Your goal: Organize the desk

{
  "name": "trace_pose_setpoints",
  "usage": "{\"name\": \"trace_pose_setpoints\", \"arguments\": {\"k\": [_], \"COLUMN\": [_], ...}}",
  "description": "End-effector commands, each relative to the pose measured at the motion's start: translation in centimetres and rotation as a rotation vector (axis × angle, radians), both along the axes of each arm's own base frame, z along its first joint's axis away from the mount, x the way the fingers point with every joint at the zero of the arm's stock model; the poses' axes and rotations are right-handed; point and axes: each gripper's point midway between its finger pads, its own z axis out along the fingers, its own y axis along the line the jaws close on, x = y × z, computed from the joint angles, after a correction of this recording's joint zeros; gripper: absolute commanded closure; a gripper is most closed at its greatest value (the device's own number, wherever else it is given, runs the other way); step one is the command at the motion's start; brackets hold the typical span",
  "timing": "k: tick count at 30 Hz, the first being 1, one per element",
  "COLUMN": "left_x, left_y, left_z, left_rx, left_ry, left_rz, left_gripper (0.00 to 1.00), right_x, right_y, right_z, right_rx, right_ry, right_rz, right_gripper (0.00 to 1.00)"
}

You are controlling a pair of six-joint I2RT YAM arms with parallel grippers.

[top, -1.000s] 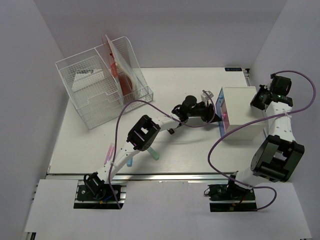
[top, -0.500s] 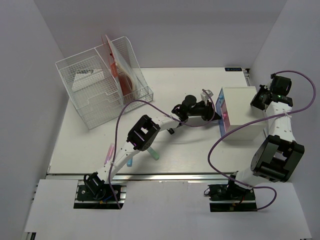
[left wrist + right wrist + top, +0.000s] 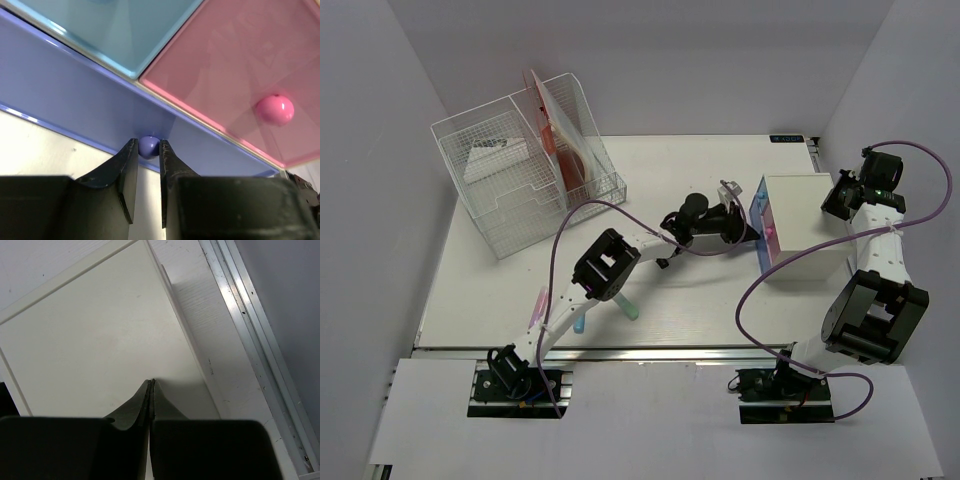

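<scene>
Two arms reach over the large white rectangular flat counter (image 3: 700, 300), which fills the middle of the top view beneath them. We see a matte top with a few dark specks, a silver aluminium rail (image 3: 620, 351) along its front edge and a second aluminium rail (image 3: 250, 320) down its right edge.

Near the right edge stands a small white drawer box (image 3: 810, 235). Facing the left arm it shows a translucent blue drawer front (image 3: 110, 30), a translucent pink drawer front (image 3: 235, 60) with a round pink knob (image 3: 274, 110), and a purple drawer front (image 3: 75, 100).

Our left pincer (image 3: 148, 152) is clenched on the small round purple knob (image 3: 148, 145) of the purple front, one black finger touching it on each side. Our right pincer (image 3: 151, 385) is pressed fully together with nothing between its fingers, above the box's white top on the side nearest the right edge.

At the far left corner stands a clear wire-mesh file organizer (image 3: 510, 190) holding red folders (image 3: 555, 130). Near the front edge, toward the left, lie a pink marker (image 3: 538, 303), a blue marker (image 3: 580, 325) and a green marker (image 3: 631, 311), partly hidden under the left arm.
</scene>
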Motion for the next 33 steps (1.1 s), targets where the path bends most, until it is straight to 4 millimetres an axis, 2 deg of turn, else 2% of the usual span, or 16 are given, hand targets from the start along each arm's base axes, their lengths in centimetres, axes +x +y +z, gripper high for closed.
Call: {"name": "trace_pose_setpoints", "arguments": {"k": [1, 4, 5, 7, 8, 11, 12, 14, 15, 22, 23, 25, 27, 29, 30, 33], "left_x": [0.0, 0.3, 0.5, 0.4, 0.4, 0.5, 0.3, 0.2, 0.0, -0.4, -0.4, -0.2, 0.0, 0.2, 0.3, 1.1], "left_y": [1.6, 2.9, 3.3, 4.7, 5.2, 7.1, 7.6, 8.9, 9.2, 11.1, 11.2, 11.4, 11.6, 12.0, 12.4, 13.7], "left_z": [3.2, 3.9, 5.1, 4.7, 6.2, 5.4, 6.6, 5.4, 6.3, 4.8, 4.6, 4.7, 5.1, 5.6, 5.6, 6.9], "left_rx": [-0.023, -0.023, -0.036, -0.023, -0.037, 0.008, 0.006, 0.049, 0.05, 0.151, 0.154, 0.153, 0.16, 0.175, 0.184, 0.203], "left_ry": [-0.025, -0.028, -0.04, -0.03, -0.056, -0.051, -0.067, -0.061, -0.076, -0.061, -0.053, -0.048, -0.042, -0.043, -0.043, -0.052], "left_rz": [-0.039, -0.033, -0.032, -0.036, -0.035, -0.03, -0.036, -0.028, -0.029, 0.0, 0.005, 0.01, 0.017, 0.031, 0.044, 0.097], "left_gripper": [1.0, 1.0, 1.0, 1.0, 1.0, 1.0, 1.0, 1.0, 1.0, 1.0, 0.93, 0.64, 0.46, 0.13, 0.03, 0.02], "right_x": [-2.1, -2.1, -2.1, -2.2, -2.3, -2.4, -2.4, -2.5, -2.5, -2.5, -2.5, -2.4, -2.1, -1.9, -1.7, -0.9], "right_y": [-0.4, -0.4, -0.4, -0.4, -0.8, -0.9, -1.0, -1.1, -1.1, -1.3, -1.3, -1.2, -1.2, -1.1, -1.1, -0.5], "right_z": [-2.4, -2.4, -2.4, -2.5, -2.5, -2.7, -2.6, -2.5, -2.6, -2.4, -2.4, -2.0, -1.4, -0.7, -0.2, 1.8], "right_rx": [-0.005, -0.005, -0.004, -0.003, -0.021, -0.024, -0.027, -0.031, -0.031, -0.039, -0.039, -0.037, -0.04, -0.048, -0.056, -0.056], "right_ry": [0.113, 0.115, 0.116, 0.119, 0.125, 0.135, 0.134, 0.135, 0.139, 0.143, 0.143, 0.136, 0.122, 0.102, 0.091, 0.033], "right_rz": [-0.035, -0.036, -0.035, -0.037, -0.054, -0.061, -0.062, -0.066, -0.067, -0.077, -0.073, -0.068, -0.054, -0.035, -0.026, 0.028], "right_gripper": [1.0, 1.0, 1.0, 1.0, 1.0, 1.0, 1.0, 1.0, 1.0, 1.0, 1.0, 0.99, 0.94, 0.88, 0.85, 0.78]}}
